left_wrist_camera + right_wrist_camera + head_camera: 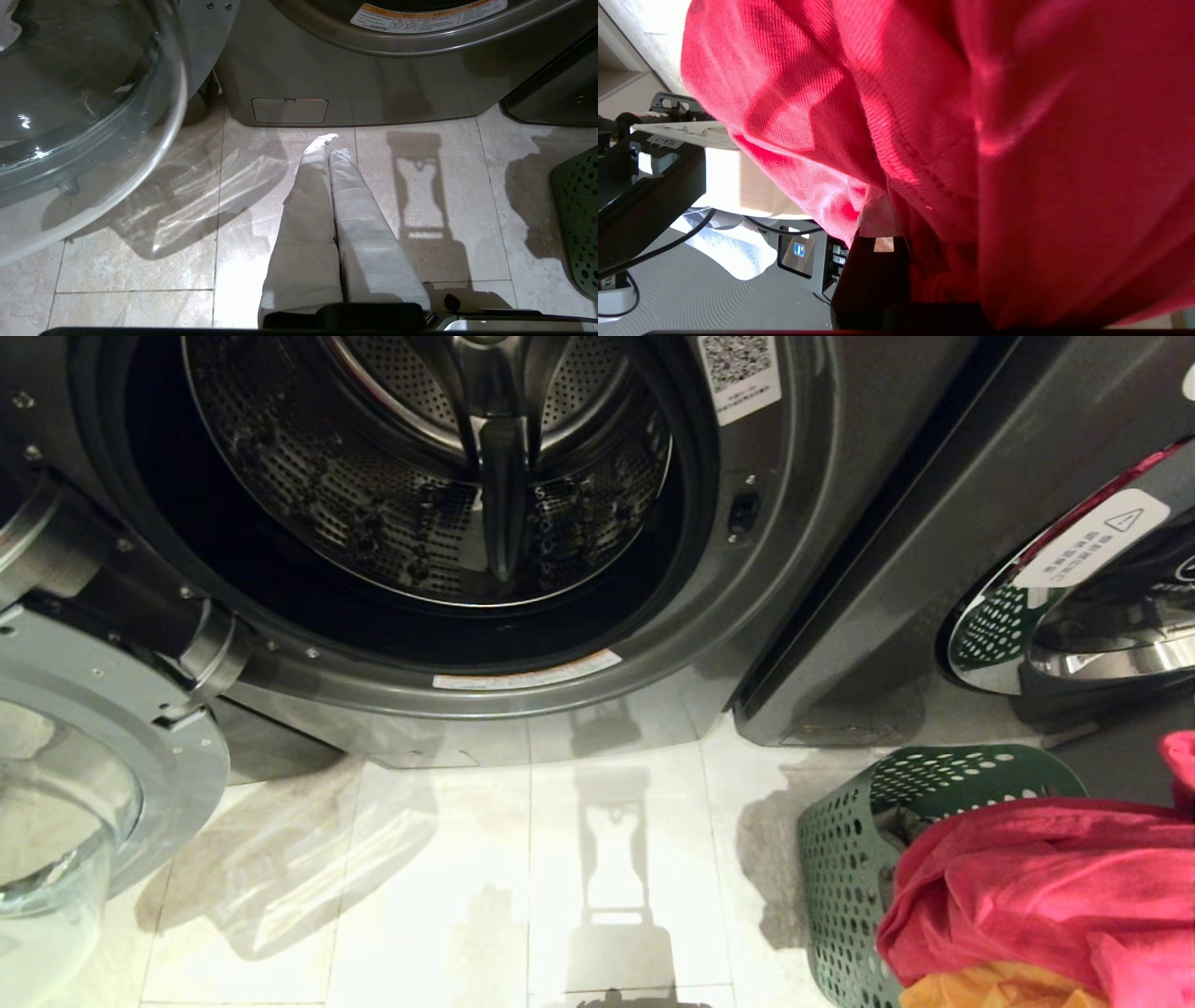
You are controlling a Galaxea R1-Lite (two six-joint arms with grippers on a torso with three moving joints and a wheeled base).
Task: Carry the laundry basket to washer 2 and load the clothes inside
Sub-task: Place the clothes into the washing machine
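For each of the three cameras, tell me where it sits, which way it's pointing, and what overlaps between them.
Head view: on the head, looking forward and down at the open washer drum, tile floor and green laundry basket; no arm shows.
Left wrist view: behind the shut left gripper, facing the washer's base and the glass door.
Right wrist view: behind the right gripper, filled by the pink garment it grips.
Shared: head and left wrist both show washer, door, basket.
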